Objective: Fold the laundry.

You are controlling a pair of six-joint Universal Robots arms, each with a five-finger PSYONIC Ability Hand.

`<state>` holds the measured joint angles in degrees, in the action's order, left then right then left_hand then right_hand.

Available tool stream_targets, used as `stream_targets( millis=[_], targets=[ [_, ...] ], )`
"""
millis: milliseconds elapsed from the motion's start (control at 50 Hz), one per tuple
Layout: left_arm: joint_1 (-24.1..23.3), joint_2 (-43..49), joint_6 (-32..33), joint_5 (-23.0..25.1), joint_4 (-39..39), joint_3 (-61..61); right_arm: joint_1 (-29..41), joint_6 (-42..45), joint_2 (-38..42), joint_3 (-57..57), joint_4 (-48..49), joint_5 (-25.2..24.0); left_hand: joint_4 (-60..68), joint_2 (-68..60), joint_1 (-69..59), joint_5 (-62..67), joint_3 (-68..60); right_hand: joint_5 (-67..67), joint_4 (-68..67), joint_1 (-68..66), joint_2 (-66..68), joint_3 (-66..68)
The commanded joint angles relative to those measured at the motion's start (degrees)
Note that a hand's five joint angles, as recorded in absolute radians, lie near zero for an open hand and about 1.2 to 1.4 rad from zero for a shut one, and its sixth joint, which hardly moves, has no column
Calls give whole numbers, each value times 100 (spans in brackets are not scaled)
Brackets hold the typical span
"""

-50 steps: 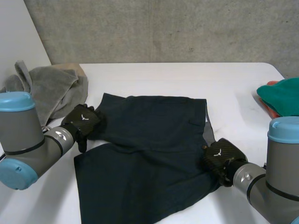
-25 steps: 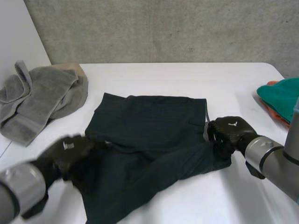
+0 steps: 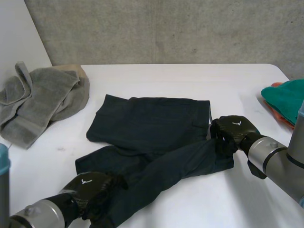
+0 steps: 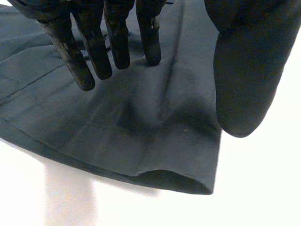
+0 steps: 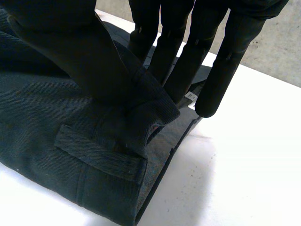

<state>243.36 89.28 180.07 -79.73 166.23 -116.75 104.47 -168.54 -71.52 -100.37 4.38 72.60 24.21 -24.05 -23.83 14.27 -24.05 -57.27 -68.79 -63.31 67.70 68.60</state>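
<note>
Head view: soft, floppy shorts (image 3: 152,126) lie mid-desk (image 3: 166,78), right hand (image 3: 233,132) pinching the waistband (image 5: 108,188), left hand (image 3: 92,187) spread open over a leg hem (image 4: 117,162); such firmer edges look best to grab.

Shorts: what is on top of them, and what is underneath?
On top: the left robot hand rests on the near hem, the right robot hand pinches the waistband. Around the shorts, white table shows; anything beneath the cloth is covered.
</note>
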Motion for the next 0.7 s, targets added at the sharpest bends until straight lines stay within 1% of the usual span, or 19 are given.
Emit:
stream_targets(
  millis=[20, 40, 100, 120, 200, 260, 280, 300, 340, 360, 420, 440, 480, 500, 520, 580, 600, 660, 700],
  targets=[
    [-253, 756, 73, -789, 630, 82, -23, 6, -3, 8, 10, 0, 735, -751, -773, 729, -751, -1273, -1121, -1669, 1230, 1140],
    [-323, 940, 73, -973, 648, 152, -23, 15, -3, 8, 10, 9, 1603, -1619, -1641, 1596, -1619, -1273, -1121, -1669, 1230, 1140],
    [-525, 1065, 81, -1176, 700, 240, -14, 23, -3, -9, 19, 9, 4193, -4209, -4231, 4187, -4209, -1273, -1121, -1669, 1230, 1140],
    [-657, 1065, 90, -1290, 727, 310, -14, 23, -3, -9, 19, 0, 5565, -5581, -5603, 5559, -5581, -1273, -1121, -1669, 1230, 1140],
    [-825, 951, 169, -1423, 736, 627, 56, 225, -64, 0, 19, -17, 5579, -5595, -5617, 5573, -5595, -1273, -1121, -1669, 1230, 1140],
    [-816, 626, 485, -1414, 762, 891, 82, 629, -160, 17, -16, -9, 5579, -5595, -5617, 5573, -5595, -1273, -1121, -1669, 1230, 1140],
    [-799, 573, 590, -1405, 780, 952, 91, 943, -248, 43, -34, 35, 5579, -5595, -5617, 5573, -5595, -1273, -1121, -1669, 1230, 1140],
    [-772, 512, 913, -1405, 884, 1118, 91, 1042, -266, 44, -34, 44, 5579, -5595, -5617, 5573, -5595, -1273, -1121, -1669, 1230, 1140],
    [-720, 555, 1292, -1405, 1069, 1320, 91, 1384, -284, 174, -17, 96, 5579, -5595, -5617, 5573, -5595, -1273, -1121, -1669, 1230, 1140],
    [-589, 651, 1729, -1405, 1313, 1539, 100, 1481, -284, 236, -16, 114, 5579, -5595, -5617, 5573, -5595, -1273, -1121, -1669, 1230, 1140],
    [-307, 906, 2443, -1379, 1745, 1892, 144, 1605, -223, 560, -8, 176, 5579, -5595, -5617, 5573, -5595, -1273, -1121, -1669, 1230, 1140],
    [-106, 1159, 2915, -1370, 2016, 2128, 153, 1597, -179, 666, -8, 219, 5579, -5595, -5617, 5573, -5595, -1273, -1121, -1669, 1230, 1140],
    [45, 1520, 3340, -1361, 2264, 2401, 188, 1597, -30, 912, 10, 334, 5579, -5595, -5617, 5573, -5595, -1273, -1121, -1669, 1230, 1140],
    [89, 1740, 3525, -1352, 2387, 2568, 231, 1597, 241, 1192, 10, 456, 5579, -5595, -5617, 5573, -5595, -1273, -1121, -1669, 1230, 1140],
    [185, 2186, 3822, -1335, 2545, 2961, 258, 1588, 400, 1351, 10, 527, 5579, -5595, -5617, 5573, -5595, -1273, -1121, -1669, 1230, 1140],
    [256, 2829, 4001, -1265, 2722, 3648, 459, 1605, 970, 2079, 10, 834, 5579, -5595, -5617, 5573, -5595, -1273, -1121, -1669, 1230, 1140],
    [291, 3267, 4036, -1169, 2774, 4129, 521, 1614, 1104, 2257, 19, 896, 5579, -5595, -5617, 5573, -5595, -1273, -1121, -1669, 1230, 1140],
    [370, 3911, 4036, -975, 2828, 4887, 636, 1605, 1656, 2932, 115, 1124, 5579, -5595, -5617, 5573, -5595, -1273, -1121, -1669, 1230, 1140],
    [467, 4482, 4028, -755, 2854, 5617, 689, 1597, 1965, 3250, 255, 1186, 5579, -5595, -5617, 5573, -5595, -1273, -1121, -1669, 1230, 1140]
  ],
)
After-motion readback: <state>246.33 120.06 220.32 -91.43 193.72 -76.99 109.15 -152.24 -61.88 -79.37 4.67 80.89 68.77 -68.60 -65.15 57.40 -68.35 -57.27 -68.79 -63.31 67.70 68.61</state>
